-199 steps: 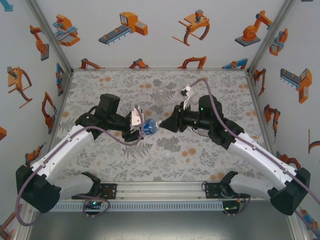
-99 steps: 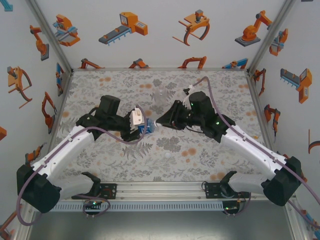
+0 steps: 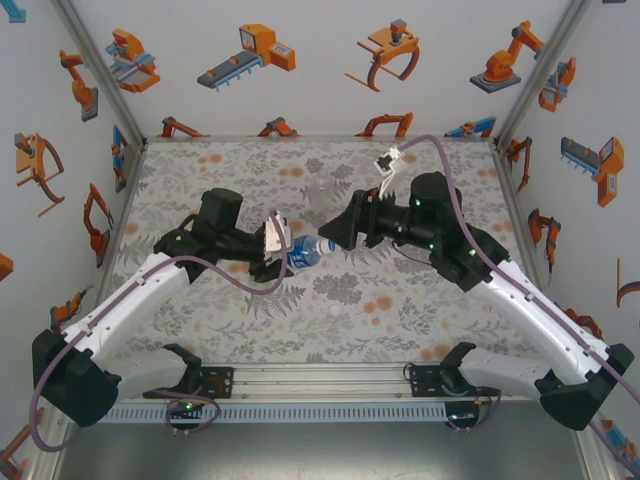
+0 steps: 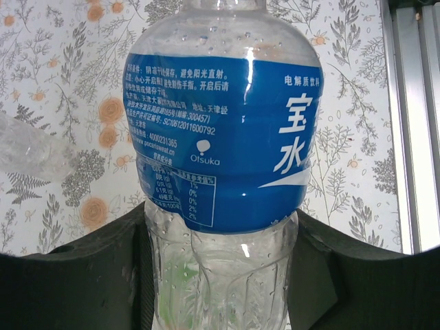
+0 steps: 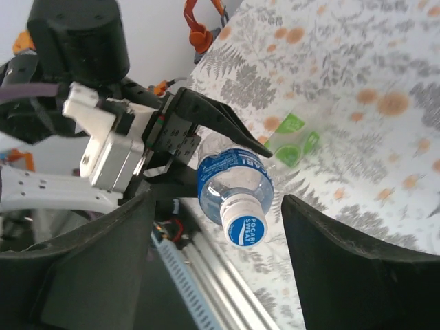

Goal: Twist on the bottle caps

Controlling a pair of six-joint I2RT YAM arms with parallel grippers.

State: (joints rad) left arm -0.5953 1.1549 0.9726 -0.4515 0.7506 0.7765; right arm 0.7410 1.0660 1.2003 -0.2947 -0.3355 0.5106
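Note:
My left gripper is shut on the lower body of the clear bottle with the blue label, holding it tilted above the mat with its neck toward the right arm. In the left wrist view the bottle fills the middle between my left gripper's black fingers. A white cap with a blue printed top sits on the bottle's neck. My right gripper is open just short of that cap. From above, the right gripper points at the neck.
The green-tinted bottle lies on the floral mat beyond the held bottle. A plain clear bottle stands toward the back middle. One tiny white cap lies loose on the mat in front. A metal rail runs along the near edge.
The right wrist has turned and risen, and its gripper, which was closed in on the bottle's neck, now stands open, just short of the cap. The left arm has held the bottle almost still.

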